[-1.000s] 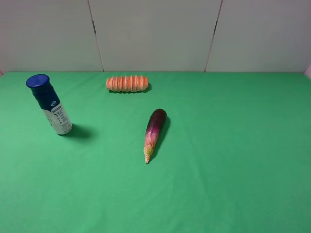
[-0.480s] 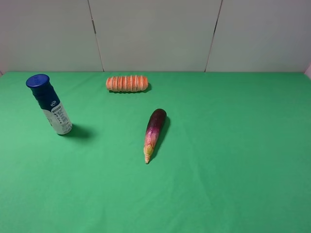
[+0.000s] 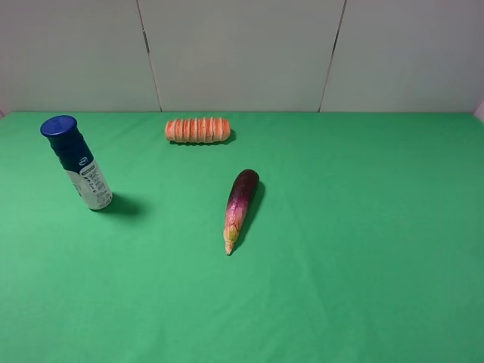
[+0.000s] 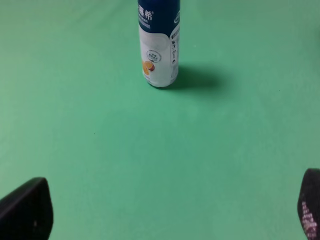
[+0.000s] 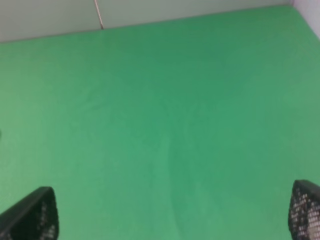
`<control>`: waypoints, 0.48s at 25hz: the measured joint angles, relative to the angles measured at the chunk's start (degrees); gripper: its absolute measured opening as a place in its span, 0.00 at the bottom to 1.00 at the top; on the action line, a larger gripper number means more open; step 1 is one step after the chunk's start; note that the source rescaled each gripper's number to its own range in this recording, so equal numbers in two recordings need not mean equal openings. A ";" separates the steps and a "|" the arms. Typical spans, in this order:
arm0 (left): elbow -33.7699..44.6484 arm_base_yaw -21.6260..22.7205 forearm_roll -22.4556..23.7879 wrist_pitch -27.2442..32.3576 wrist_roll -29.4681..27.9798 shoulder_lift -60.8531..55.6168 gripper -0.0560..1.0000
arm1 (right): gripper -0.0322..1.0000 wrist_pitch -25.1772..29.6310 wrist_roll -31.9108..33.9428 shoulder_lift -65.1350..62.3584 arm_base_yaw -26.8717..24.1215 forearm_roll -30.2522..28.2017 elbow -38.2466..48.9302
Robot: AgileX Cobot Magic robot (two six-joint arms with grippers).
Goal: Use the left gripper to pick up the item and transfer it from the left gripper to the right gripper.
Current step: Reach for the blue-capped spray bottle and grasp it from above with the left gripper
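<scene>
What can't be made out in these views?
Cap of the bottle: cut off by the left wrist view's edge.
Print on the bottle: too small in the exterior high view, blurred in the left wrist view.
The left end effector and the right end effector: outside the exterior high view; wrist views show only fingertips, cut by frame edges.

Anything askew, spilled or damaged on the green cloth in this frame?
Nothing stands out. The bottle stands on its base, cap on; the eggplant and the orange roll lie apart on the green cloth, with no spill or damage visible.
</scene>
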 joint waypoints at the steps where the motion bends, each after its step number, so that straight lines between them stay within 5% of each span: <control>1: -0.72 0.00 0.00 0.16 -0.07 0.46 1.00 | 1.00 0.00 0.00 0.00 0.00 0.00 0.00; 12: -15.03 0.00 0.00 0.29 -2.43 23.55 1.00 | 1.00 0.00 0.00 0.00 0.00 0.00 0.00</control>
